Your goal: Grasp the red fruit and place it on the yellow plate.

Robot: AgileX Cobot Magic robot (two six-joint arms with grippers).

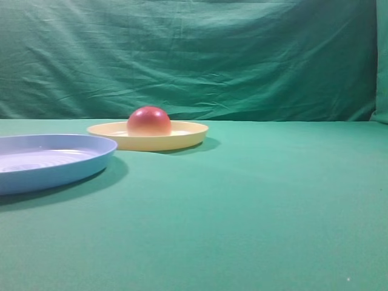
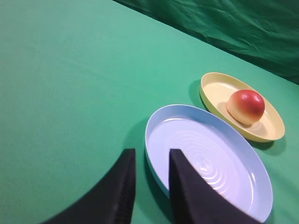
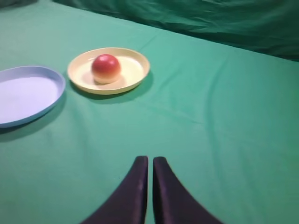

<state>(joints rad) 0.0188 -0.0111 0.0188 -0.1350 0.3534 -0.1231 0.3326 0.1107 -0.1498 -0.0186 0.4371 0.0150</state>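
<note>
Green cloth, red fruit dome-up on yellow plate

Fruit on farther plate

- The desk lies open across its right half and front.
- Toward the left edge, the blue plate and yellow plate, carrying the red fruit, stand close together.
</note>
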